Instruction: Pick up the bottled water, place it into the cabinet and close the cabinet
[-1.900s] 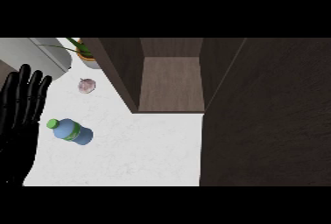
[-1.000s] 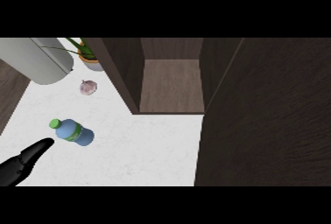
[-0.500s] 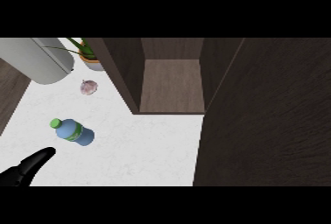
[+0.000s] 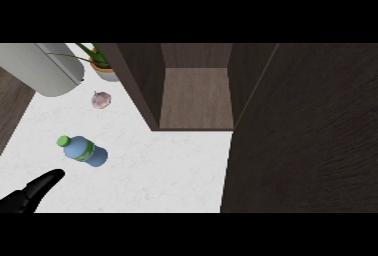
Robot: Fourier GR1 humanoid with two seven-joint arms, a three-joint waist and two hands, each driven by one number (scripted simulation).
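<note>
On white table [image 4: 170, 165], head view: bottled water [image 4: 83, 151] lies at left, long axis diagonal, green cap toward upper left, base toward lower right. Cabinet [image 4: 196, 95] stands open, upper centre. Left hand [image 4: 29, 195] at lower-left corner, fingers pressed together & straight, apart from bottle.

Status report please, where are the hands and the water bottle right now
Left hand low at the view's left, short of the bottle, holding nothing. Right hand out of view. Bottled water on the counter, untouched. Cabinet open; nothing between.
</note>
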